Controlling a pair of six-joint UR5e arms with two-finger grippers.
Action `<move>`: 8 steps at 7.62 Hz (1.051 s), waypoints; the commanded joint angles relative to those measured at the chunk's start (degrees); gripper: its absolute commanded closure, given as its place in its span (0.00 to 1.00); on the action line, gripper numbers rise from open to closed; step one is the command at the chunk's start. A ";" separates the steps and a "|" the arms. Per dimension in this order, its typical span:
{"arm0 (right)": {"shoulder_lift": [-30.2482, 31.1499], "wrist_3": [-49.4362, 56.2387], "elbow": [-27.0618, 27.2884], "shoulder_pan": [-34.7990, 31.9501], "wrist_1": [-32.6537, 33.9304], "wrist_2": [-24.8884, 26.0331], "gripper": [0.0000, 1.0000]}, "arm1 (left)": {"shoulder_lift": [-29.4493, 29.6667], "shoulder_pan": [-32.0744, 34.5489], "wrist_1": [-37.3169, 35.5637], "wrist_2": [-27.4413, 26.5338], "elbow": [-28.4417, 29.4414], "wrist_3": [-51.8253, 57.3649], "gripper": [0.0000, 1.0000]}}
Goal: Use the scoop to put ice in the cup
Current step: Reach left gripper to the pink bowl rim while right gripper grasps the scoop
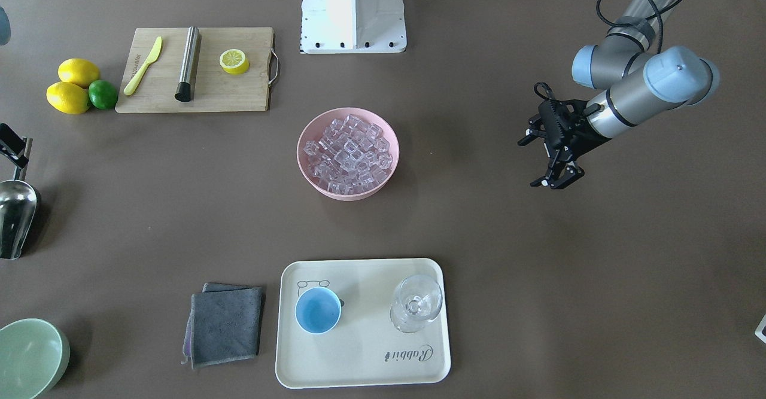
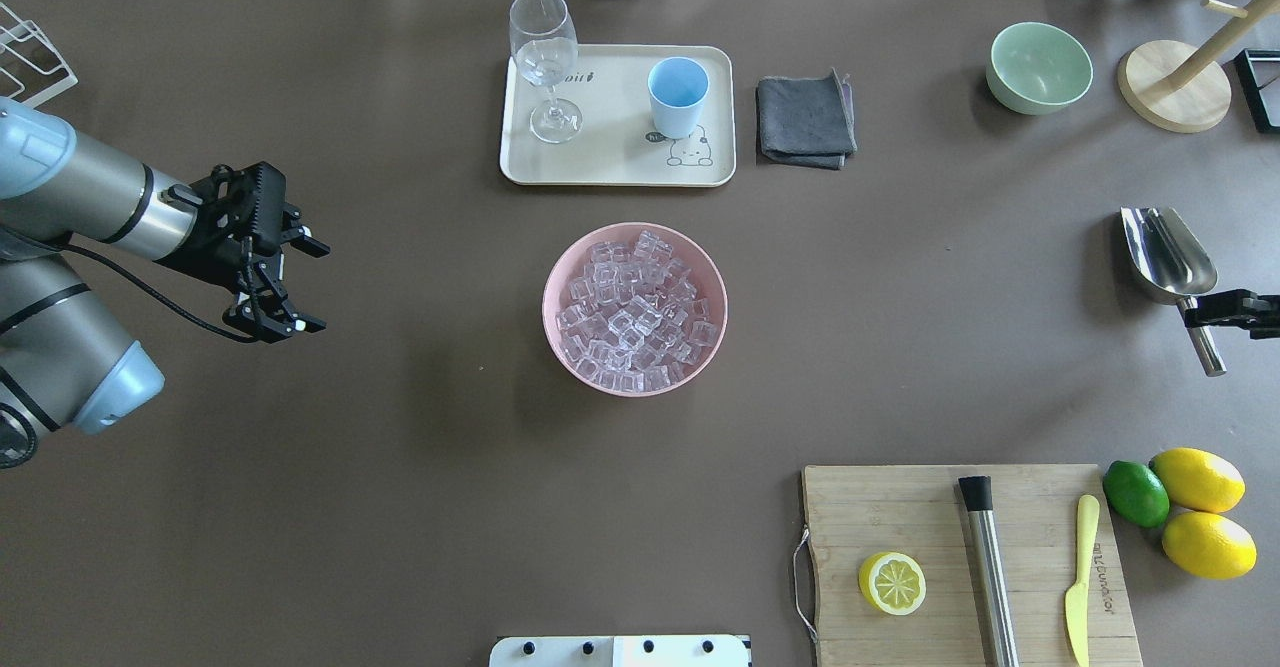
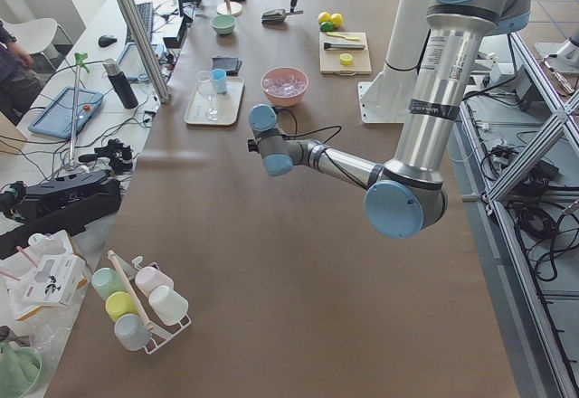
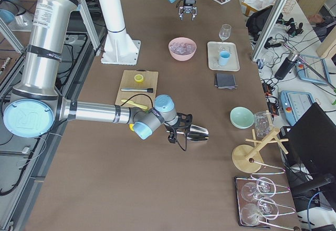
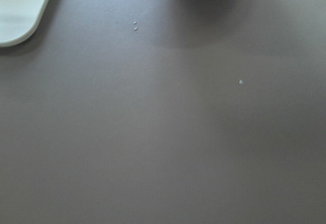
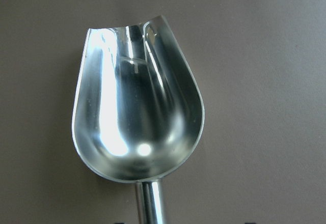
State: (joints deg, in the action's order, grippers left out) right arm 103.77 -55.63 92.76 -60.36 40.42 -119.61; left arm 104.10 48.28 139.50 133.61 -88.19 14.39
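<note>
The ice (image 2: 632, 307) is a heap of clear cubes in a pink bowl (image 2: 548, 297) at the table's middle; it also shows in the front view (image 1: 350, 151). The light-blue cup (image 2: 678, 95) stands upright and empty on a cream tray (image 2: 610, 162). My right gripper (image 2: 1215, 312) is open at the handle of the silver scoop (image 2: 1165, 257), off to the right of the bowl and just above the table. The scoop's trough (image 6: 137, 107) is empty. My left gripper (image 2: 308, 285) is open and empty, left of the bowl.
A stemmed glass (image 2: 545, 62) shares the tray. A grey cloth (image 2: 805, 119) and a pale green bowl (image 2: 1040, 67) lie to the tray's right. A cutting board (image 2: 970, 567) holds a lemon half, a steel rod and a yellow knife, with lemons and a lime (image 2: 1135, 492) beside it.
</note>
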 commanded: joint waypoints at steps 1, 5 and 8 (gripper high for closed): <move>0.72 -1.58 0.49 1.74 -0.08 0.43 0.17 | 1.89 -9.91 7.59 -9.37 0.30 -0.07 0.01; 1.52 -1.49 1.64 3.85 -0.17 -0.01 0.21 | 5.13 -13.82 8.95 -17.77 1.18 -3.82 0.01; 2.40 -0.88 1.64 4.73 -0.17 0.17 0.45 | 5.32 -13.91 8.95 -17.77 1.36 -4.55 0.01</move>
State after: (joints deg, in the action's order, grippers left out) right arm 105.64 -56.80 94.36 -55.95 40.26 -119.60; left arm 109.19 34.41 148.46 115.88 -86.93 10.22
